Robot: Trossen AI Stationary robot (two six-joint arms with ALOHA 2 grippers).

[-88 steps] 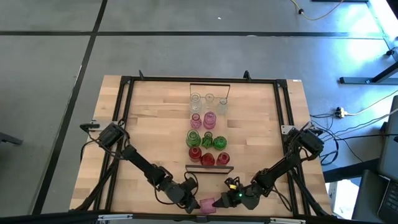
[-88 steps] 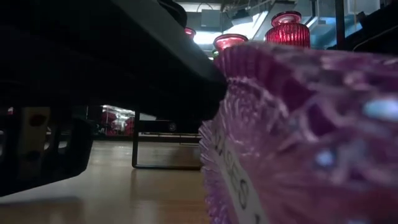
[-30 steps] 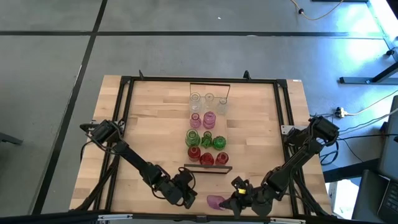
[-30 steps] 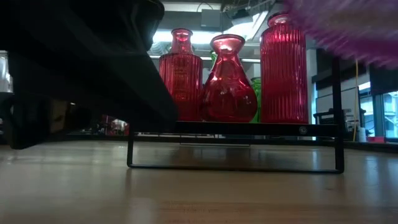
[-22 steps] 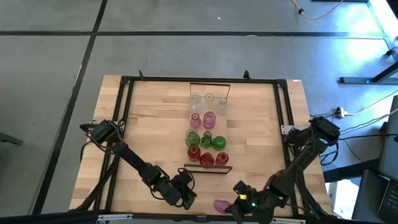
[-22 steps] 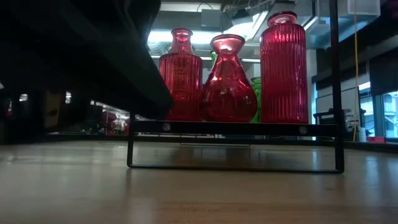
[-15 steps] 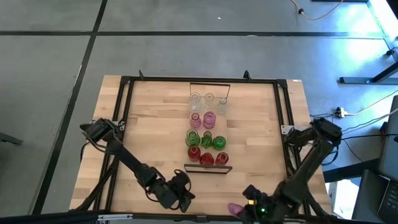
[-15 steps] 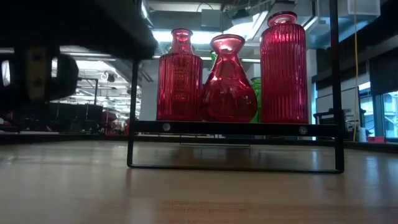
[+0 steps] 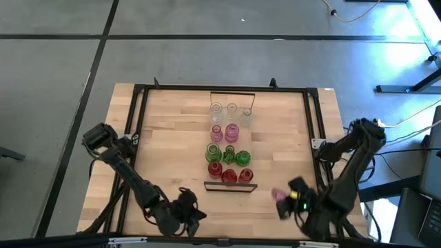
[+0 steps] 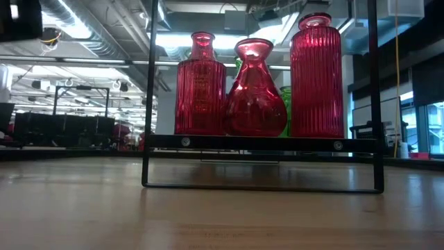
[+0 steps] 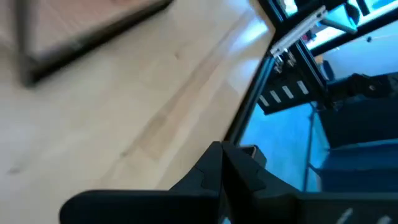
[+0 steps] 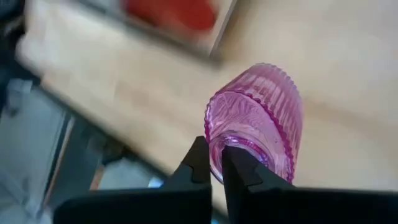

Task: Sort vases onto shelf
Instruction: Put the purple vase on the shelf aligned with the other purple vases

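Pink ribbed glass vase (image 12: 261,121): gripped at its rim by the right claw (image 12: 214,165), fingers pinched shut on the glass; lower right of the high view, off the shelf's near end. Light-wood shelf with black metal end frames (image 9: 231,187): centre of the slatted wooden worktop (image 9: 172,131), carrying clear, pink, green and red glass vases (image 9: 229,153) in rows. Left claw (image 9: 189,215): lower left of centre in the high view, fingers closed on nothing.
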